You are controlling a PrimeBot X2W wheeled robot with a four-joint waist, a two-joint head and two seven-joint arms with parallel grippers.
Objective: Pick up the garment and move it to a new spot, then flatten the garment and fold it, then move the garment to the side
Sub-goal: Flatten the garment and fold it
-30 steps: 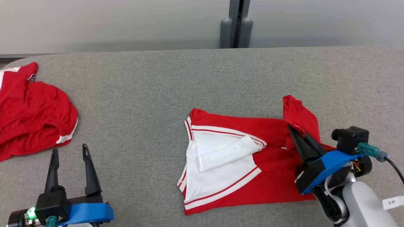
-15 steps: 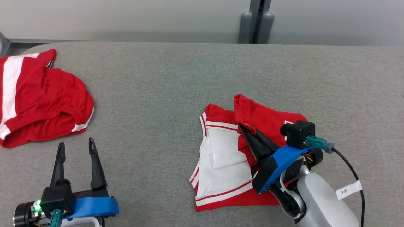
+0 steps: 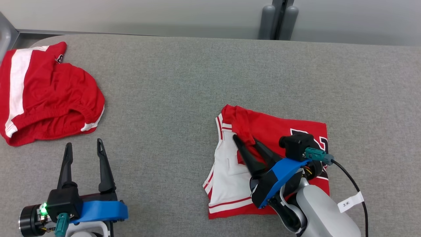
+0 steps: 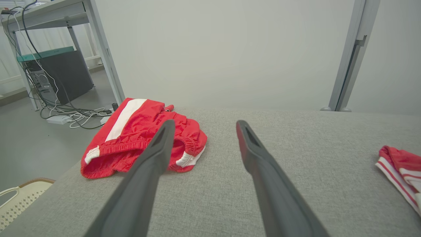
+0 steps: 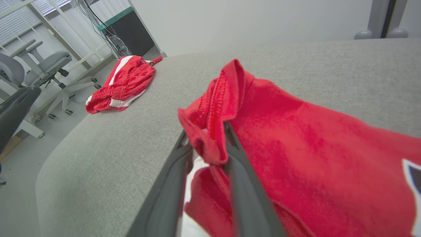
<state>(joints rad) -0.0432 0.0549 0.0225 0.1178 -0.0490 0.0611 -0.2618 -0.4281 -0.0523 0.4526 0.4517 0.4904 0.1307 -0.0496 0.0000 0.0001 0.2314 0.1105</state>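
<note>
The garment (image 3: 279, 126) is a red jersey with white striped trim, lying folded over itself on the grey table (image 3: 184, 82), right of centre. My right gripper (image 3: 244, 138) rests on its upper left part. The fingers stand slightly apart, open, with a bunched red fold (image 5: 207, 144) between them. In the right wrist view the right gripper (image 5: 206, 131) has that fold draped across its tips. My left gripper (image 3: 84, 143) is open and empty at the lower left, above bare table. The left wrist view shows the left gripper (image 4: 205, 122) wide open, with the garment's edge (image 4: 399, 161) at far right.
A second red piece with a white stripe and elastic waist (image 3: 49, 95) lies crumpled at the table's far left edge, seen too in the left wrist view (image 4: 138, 131). A grey post (image 3: 279, 19) stands behind the table. Beyond the left edge are the floor, desks and an office chair (image 5: 42, 65).
My right gripper carried the garment's right flap leftward over the white part, folding it, and its fingers have parted from shut. The head camera also shifted. The left gripper stayed put.
</note>
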